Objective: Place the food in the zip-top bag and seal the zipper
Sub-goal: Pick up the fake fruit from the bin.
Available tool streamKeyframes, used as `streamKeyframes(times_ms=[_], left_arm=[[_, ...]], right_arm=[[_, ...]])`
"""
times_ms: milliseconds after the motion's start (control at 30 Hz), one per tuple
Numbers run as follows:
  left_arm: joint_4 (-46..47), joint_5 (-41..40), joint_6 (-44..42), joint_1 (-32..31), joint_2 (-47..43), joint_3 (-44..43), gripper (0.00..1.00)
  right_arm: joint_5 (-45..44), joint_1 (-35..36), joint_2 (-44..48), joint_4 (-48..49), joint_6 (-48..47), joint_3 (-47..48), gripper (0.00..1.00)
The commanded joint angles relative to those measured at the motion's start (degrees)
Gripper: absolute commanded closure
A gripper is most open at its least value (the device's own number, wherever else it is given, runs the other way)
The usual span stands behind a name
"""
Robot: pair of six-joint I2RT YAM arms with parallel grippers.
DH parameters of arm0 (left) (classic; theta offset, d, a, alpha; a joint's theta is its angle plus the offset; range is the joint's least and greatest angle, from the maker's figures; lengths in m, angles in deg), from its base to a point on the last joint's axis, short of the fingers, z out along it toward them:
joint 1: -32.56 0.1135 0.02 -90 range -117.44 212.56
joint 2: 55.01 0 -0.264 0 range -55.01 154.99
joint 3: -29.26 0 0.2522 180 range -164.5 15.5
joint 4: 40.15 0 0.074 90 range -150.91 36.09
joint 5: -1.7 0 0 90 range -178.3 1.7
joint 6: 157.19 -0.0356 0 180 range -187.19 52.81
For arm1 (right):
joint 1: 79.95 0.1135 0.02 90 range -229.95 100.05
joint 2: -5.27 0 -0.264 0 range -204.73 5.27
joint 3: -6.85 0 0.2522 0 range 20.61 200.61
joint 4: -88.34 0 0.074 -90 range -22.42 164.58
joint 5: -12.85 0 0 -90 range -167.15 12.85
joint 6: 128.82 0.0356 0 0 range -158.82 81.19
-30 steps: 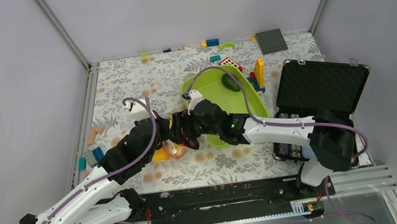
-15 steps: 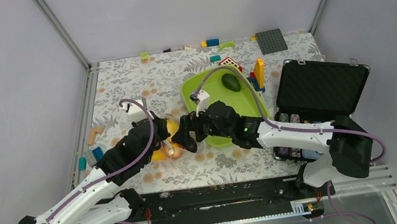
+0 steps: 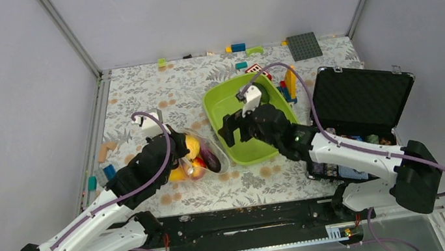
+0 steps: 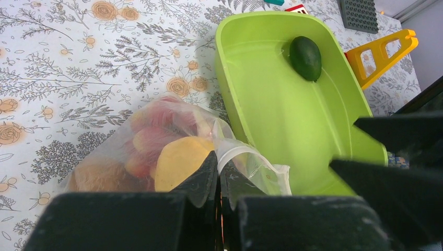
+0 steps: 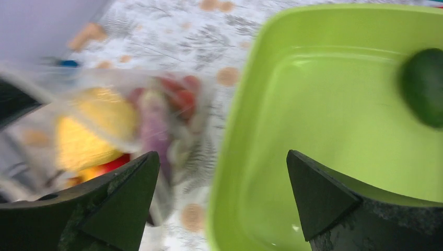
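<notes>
The table (image 3: 136, 91) has a cloth with grey leaves and orange flowers on it. Plain pale walls (image 3: 210, 9) stand around it, with shiny metal posts (image 3: 65, 32) in the corners. There are two white and black robot arms. There is one lime-green tray (image 3: 223, 102) in the middle, and one dark green fruit (image 4: 305, 57) lies in its far end. There is one clear bag (image 3: 201, 155) on the cloth, just beside the tray's left side. The toy food (image 4: 180, 159) is inside it: yellow, red, purple and brown pieces, too bunched up to count. The bag's end near the tray looks open. The left claw (image 4: 218, 167) is pinched tight on the bag's thin plastic edge. The right claw (image 5: 222, 157) is spread wide with nothing in it, and it hangs over the tray's near left edge. One black case (image 3: 360, 96) sits open on the right. One flat grey plate (image 3: 304, 46) lies at the back. A few small coloured blocks (image 3: 235, 48) sit along the back and left edges.
</notes>
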Motion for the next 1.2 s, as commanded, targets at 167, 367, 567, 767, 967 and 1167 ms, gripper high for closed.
streamKeyframes(times_ms=[167, 367, 567, 767, 967, 1167], left_arm=[[2.8, -3.3, -0.1, -0.1, -1.4, -0.8, 1.00], [2.5, -3.8, -0.1, -0.2, -1.8, -0.6, 1.00], [2.4, -4.2, -0.2, -0.1, -2.0, -0.6, 1.00], [3.3, -3.7, -0.8, -0.2, -2.5, 0.0, 1.00], [3.4, -3.7, -0.6, -0.1, -2.3, 0.0, 1.00], [3.4, -3.5, -0.6, -0.2, -2.3, 0.0, 1.00]], right_arm=[[-10.4, -13.6, -20.1, -23.1, -20.3, 22.2, 0.00], [-20.5, -16.4, -37.9, -29.3, -33.2, 39.2, 0.02], [-18.8, -18.7, -45.8, -30.0, -39.6, 46.5, 0.02], [-16.9, -20.0, -50.4, -29.9, -43.7, 48.3, 0.01], [-15.7, -21.4, -54.7, -31.6, -42.9, 51.3, 0.09], [-13.5, -21.8, -56.6, -34.6, -43.6, 54.3, 0.12]])
